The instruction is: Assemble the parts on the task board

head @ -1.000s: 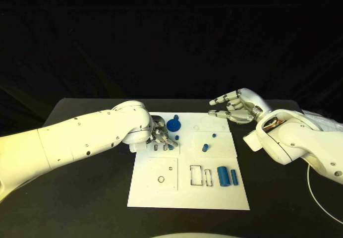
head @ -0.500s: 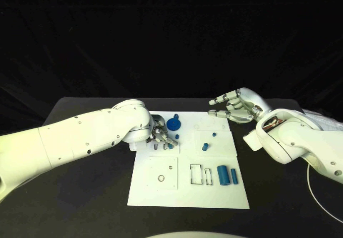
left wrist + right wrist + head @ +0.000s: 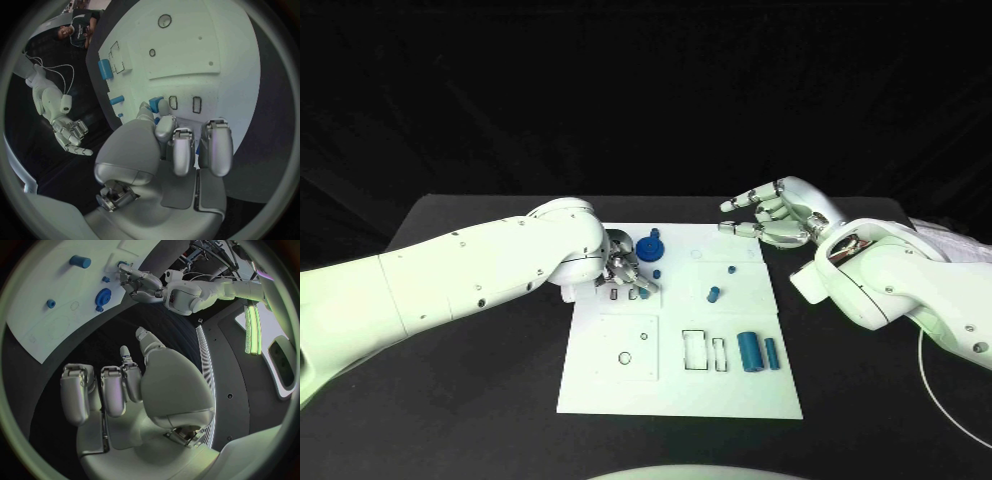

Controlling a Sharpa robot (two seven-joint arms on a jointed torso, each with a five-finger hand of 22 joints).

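Task board: smooth matt white sheet. Parts: glossy blue plastic. Table: matt black. Left hand, right hand: brushed silver metal look. Arms: glossy white plastic shells. Backdrop: black cloth, upper frame.

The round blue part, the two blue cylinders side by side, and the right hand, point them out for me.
round blue part [image 3: 649, 251], head view, its disc top.
two blue cylinders [image 3: 751, 353], head view, the larger one's side.
right hand [image 3: 772, 214], head view, its palm.
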